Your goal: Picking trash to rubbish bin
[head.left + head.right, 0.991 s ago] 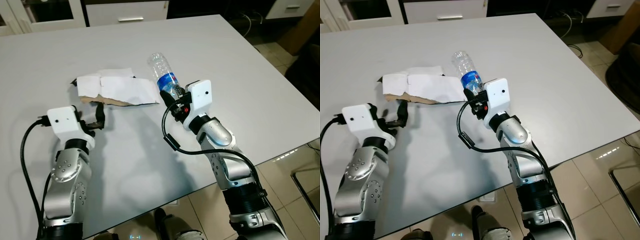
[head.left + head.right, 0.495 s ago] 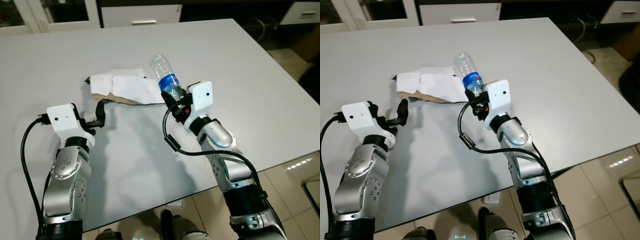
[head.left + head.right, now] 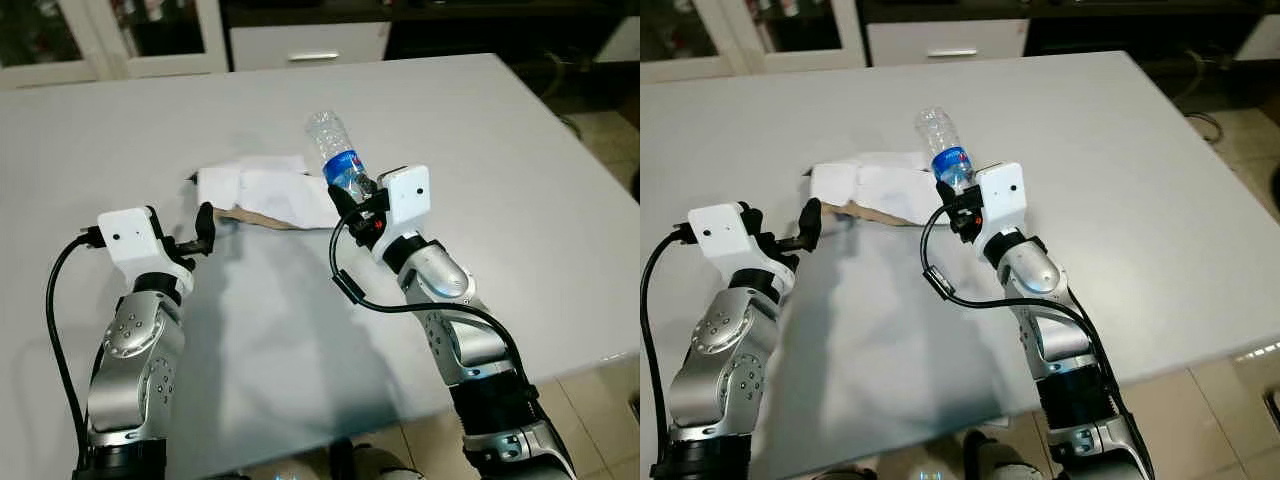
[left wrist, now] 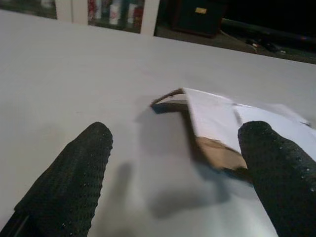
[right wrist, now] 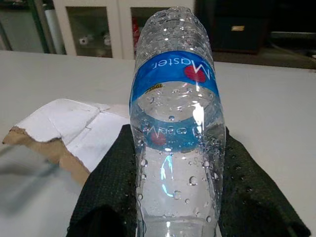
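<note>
Holding clear plastic water bottle [image 3: 336, 158] with blue label: right gripper [image 3: 352, 205], jaws pinched on its lower body, bottle raised off white desk [image 3: 500, 170], tilted away from robot. Torn white cardboard piece [image 3: 265, 192] bent on desk, just beyond both grippers, brown torn edge facing robot. Left gripper [image 4: 173, 168] near cardboard's left end, jaws spread, nothing between. Right wrist view: water droplets inside bottle, cardboard behind it. Cabinets [image 3: 130, 35] past far desk edge. Tiled floor [image 3: 600, 140] right of desk. Wide bare desk all round.
</note>
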Robot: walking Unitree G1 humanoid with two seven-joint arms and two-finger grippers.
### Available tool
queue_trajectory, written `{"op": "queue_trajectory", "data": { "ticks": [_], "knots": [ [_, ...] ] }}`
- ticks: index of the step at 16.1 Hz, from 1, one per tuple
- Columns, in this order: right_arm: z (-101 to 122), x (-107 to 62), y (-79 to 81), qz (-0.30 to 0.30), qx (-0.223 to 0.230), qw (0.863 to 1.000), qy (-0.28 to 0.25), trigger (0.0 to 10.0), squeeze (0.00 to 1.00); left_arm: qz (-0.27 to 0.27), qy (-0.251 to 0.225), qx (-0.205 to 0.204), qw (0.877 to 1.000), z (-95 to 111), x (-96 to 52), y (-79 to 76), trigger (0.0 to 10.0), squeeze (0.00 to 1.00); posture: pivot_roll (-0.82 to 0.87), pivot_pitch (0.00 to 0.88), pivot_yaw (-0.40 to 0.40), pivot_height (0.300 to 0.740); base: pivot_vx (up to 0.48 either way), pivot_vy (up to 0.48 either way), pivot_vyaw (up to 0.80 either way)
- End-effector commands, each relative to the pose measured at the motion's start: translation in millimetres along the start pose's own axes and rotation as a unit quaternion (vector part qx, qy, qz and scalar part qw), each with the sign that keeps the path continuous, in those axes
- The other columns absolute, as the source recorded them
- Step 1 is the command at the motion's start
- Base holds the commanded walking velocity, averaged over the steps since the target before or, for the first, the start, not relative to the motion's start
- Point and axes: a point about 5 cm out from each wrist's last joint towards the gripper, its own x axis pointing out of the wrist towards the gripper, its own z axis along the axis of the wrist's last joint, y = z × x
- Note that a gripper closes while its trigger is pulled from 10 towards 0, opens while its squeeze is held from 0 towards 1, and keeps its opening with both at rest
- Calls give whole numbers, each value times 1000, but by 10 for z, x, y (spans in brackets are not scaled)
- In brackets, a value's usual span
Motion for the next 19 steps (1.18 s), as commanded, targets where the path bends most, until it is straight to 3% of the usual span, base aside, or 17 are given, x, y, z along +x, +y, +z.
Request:
{"op": "queue_trajectory", "data": {
  "ticks": [1, 4, 13, 17, 19],
  "knots": [
    [55, 3, 20, 3, -7, 1000, -10, 10000, 0, -2, 6, 3, 1000, -11, -8, 6, 10000, 0, -75, 200, -45, 740, 420, 0, 0],
    [52, -1, 26, 2, -7, 1000, -10, 10000, 0, -4, 9, 5, 1000, -17, -14, 1, 10000, 0, -73, 203, -43, 740, 410, 0, 0],
    [32, -19, 27, 1, -7, 1000, -7, 10000, 0, -14, 23, -13, 1000, -66, -45, -35, 10000, 0, -73, 212, -44, 740, 0, 0, 0],
    [40, -23, 22, -1, -8, 1000, -7, 10000, 0, -28, 65, -22, 997, -199, -5, -84, 10000, 0, -78, 217, -46, 740, 0, 0, 0],
    [60, -29, 14, -2, -10, 1000, -8, 10000, 0, -37, 88, -52, 994, -275, 29, -154, 10000, 0, -90, 222, -47, 740, 0, 0, 0]
  ]
}}
